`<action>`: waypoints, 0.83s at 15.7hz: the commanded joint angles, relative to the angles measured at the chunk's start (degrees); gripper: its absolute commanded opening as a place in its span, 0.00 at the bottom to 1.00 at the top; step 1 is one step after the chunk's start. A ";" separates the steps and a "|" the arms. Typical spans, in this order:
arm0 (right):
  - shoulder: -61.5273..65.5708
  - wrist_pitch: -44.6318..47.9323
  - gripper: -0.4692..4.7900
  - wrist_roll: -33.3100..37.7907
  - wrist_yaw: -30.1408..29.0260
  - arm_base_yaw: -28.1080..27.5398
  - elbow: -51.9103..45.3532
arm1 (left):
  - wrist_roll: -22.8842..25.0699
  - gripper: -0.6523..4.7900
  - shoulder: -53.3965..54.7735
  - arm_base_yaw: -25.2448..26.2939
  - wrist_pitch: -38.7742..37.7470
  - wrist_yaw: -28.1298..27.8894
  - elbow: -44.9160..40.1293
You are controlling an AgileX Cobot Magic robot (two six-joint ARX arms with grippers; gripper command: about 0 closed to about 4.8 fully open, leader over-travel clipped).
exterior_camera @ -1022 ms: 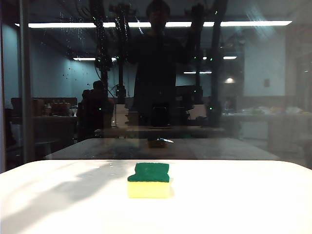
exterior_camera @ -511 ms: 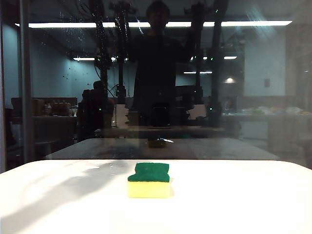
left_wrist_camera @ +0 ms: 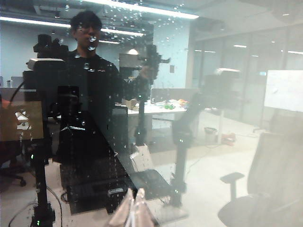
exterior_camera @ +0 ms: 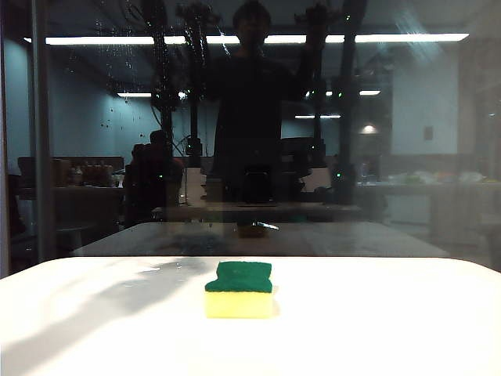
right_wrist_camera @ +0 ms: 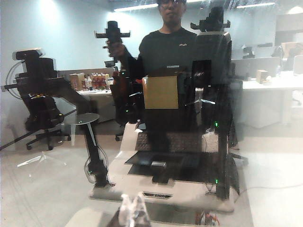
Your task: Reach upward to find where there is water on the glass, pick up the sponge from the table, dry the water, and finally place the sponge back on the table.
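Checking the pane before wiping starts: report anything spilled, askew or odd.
Water droplets speckle the glass, thickest up where the shut left gripper points. The shut right gripper faces a drier patch. The sponge lies flat and untouched on the table.

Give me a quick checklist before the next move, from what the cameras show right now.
1. Water found: ok. Droplets speckle the glass ahead of the left end effector; streaks at upper left in the exterior view.
2. Sponge reachable: ok, green side up on the table, nothing touching it.
3. Left end effector empty: ok, shut on nothing.
4. Right end effector empty: ok, tips together, facing glass.
5. Water ahead of right end effector: cannot tell, none clearly visible.
6. Gap between the tips and the glass: cannot tell.
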 commanded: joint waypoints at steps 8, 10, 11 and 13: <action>-0.50 0.96 0.08 0.11 -21.09 0.04 0.44 | 0.79 0.11 -0.33 0.04 0.74 21.66 0.22; -0.48 0.98 0.08 1.90 -25.86 0.02 0.44 | 0.63 0.11 -0.33 0.04 0.79 28.15 0.22; -0.48 0.98 0.08 2.01 -27.54 0.04 0.44 | 0.61 0.11 -0.33 0.04 0.76 30.97 0.22; -0.48 1.07 0.08 2.01 -31.71 0.04 0.44 | 0.63 0.11 -0.33 0.04 0.81 35.23 0.22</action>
